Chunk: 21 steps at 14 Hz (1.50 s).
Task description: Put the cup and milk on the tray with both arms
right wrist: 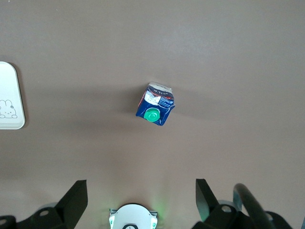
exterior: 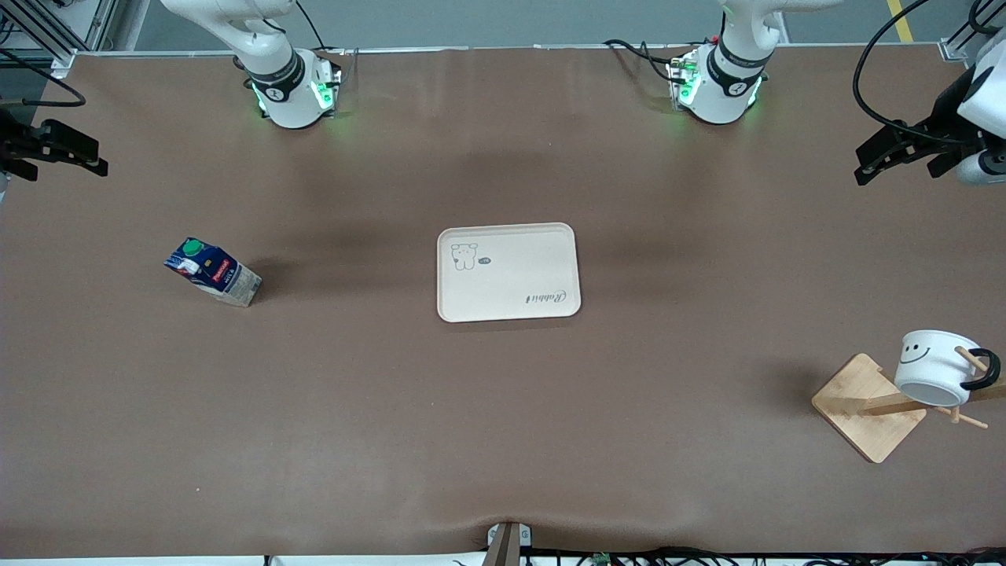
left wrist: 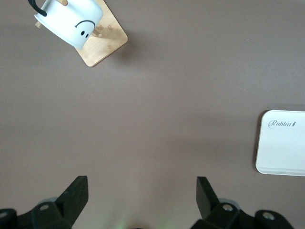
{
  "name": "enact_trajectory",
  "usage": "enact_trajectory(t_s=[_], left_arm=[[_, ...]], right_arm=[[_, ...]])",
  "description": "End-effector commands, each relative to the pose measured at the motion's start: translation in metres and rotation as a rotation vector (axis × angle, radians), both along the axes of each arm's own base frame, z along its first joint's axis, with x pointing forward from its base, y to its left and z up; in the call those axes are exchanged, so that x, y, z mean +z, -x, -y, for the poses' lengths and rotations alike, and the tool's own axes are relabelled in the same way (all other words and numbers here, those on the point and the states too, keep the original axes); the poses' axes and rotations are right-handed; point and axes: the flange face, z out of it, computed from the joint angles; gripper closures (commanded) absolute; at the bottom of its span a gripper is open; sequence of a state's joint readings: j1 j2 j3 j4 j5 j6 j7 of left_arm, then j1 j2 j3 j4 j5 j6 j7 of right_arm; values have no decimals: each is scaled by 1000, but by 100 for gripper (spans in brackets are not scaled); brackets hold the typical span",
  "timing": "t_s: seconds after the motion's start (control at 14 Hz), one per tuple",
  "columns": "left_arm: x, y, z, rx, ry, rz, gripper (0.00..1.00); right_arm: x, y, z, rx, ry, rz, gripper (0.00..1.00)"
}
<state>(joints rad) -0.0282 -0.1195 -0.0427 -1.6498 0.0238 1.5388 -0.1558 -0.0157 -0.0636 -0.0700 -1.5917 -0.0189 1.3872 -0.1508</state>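
I log one flat cream rectangular tray [exterior: 508, 273] at frame centre, nothing on it. Dark blue milk carton with green cap [exterior: 212, 271] stands mid-left, well apart from the right gripper [exterior: 82, 155] at the upper-left edge, fingers spread. White smiley mug [exterior: 935, 367] hangs on a wooden rack [exterior: 864, 409] lower right; left gripper [exterior: 884, 161], spread, upper right.

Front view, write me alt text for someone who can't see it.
An empty cream tray lies mid-table between two waiting arms, each end effector open: the left end effector and right end effector hang at the table's ends. The milk stands toward the right arm's end; the cup hangs on a wooden rack toward the left arm's.
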Motion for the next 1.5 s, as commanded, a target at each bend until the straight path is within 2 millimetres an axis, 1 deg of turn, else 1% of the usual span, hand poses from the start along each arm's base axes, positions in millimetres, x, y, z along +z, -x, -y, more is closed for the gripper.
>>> enact_trajectory(t_s=[0.0,0.21,0.29,0.36,0.43,0.5,0.71,1.0,1.14,1.36,1.43], left_arm=[[5,-2,-1,-5,4,-6,0],[4,-4,-3,0,6,-6,0],[9,-7,-6,8,10,3,0],[11,-12,-24,40,21,9,0],[10,-13,-35,51,24,7,0],[10,-13,-37,40,23,7,0],[6,-17,-71,93,26,28,0],[-29,-23,-123,188,38,110,0],[-55,-26,-145,233,88,150,0],[-87,-36,-151,246,82,261,0],[-103,-37,-152,250,77,292,0]], right_arm=[[1,1,3,3,3,-4,0],[1,1,3,2,3,-4,0],[1,1,3,2,3,-4,0],[1,1,4,0,3,-4,0],[1,1,3,3,3,-4,0],[1,1,3,2,3,-4,0],[1,1,3,3,3,-4,0],[0,1,3,3,3,-5,0],[0,1,3,3,3,-5,0],[1,1,3,3,3,-4,0],[1,1,3,3,3,-4,0]])
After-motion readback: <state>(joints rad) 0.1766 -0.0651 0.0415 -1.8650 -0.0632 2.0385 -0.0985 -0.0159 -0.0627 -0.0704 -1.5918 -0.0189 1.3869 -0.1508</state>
